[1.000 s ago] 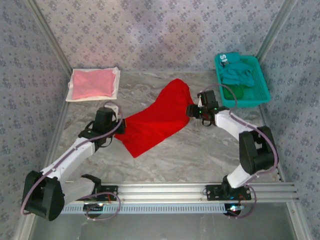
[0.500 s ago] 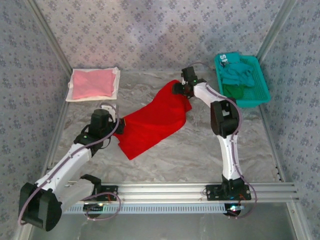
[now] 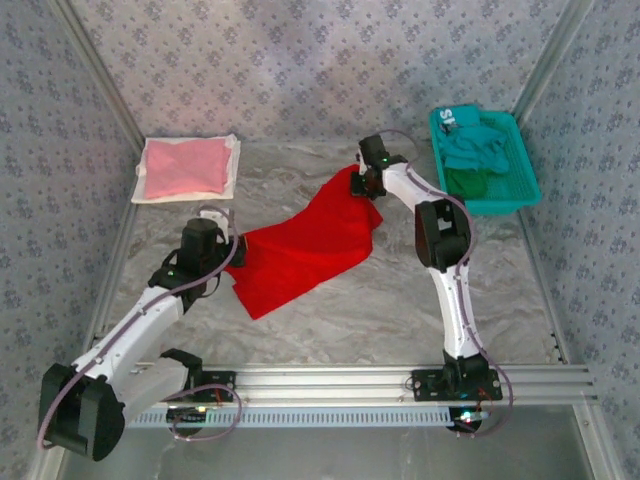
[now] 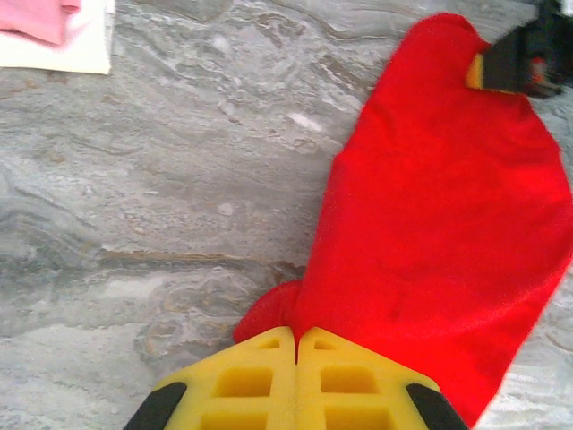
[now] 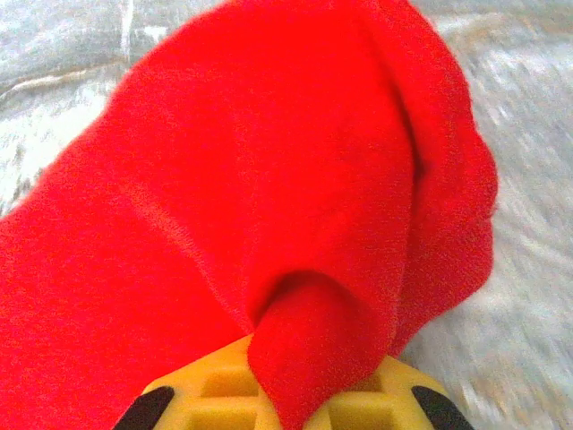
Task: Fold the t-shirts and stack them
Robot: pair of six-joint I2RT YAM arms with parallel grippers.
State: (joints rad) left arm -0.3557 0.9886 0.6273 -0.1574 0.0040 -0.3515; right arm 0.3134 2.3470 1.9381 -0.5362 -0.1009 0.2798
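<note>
Red cloth lies in the middle of the table (image 3: 400, 300): the red t-shirt (image 3: 310, 245) is stretched as a slanted band from near left to far right, not yet folded. The left gripper (image 4: 296, 336) is clenched on its near-left end, with the yellow fingers pressed together over a small hump of cloth. The right gripper (image 3: 362, 183) pinches a thick bunch at the far-right end, well short of the basket (image 3: 528, 165). The pink t-shirt (image 3: 185, 167) rests already folded on the white sheet (image 3: 232, 150) at the far left. I think the main danger is a slip: if both arms pull apart too strongly, the thin left pinch may lose the cloth. The bunched right grip may also hold more than one layer, which would give a crooked fold. Dragging over the table could wrinkle the shirt.
</note>
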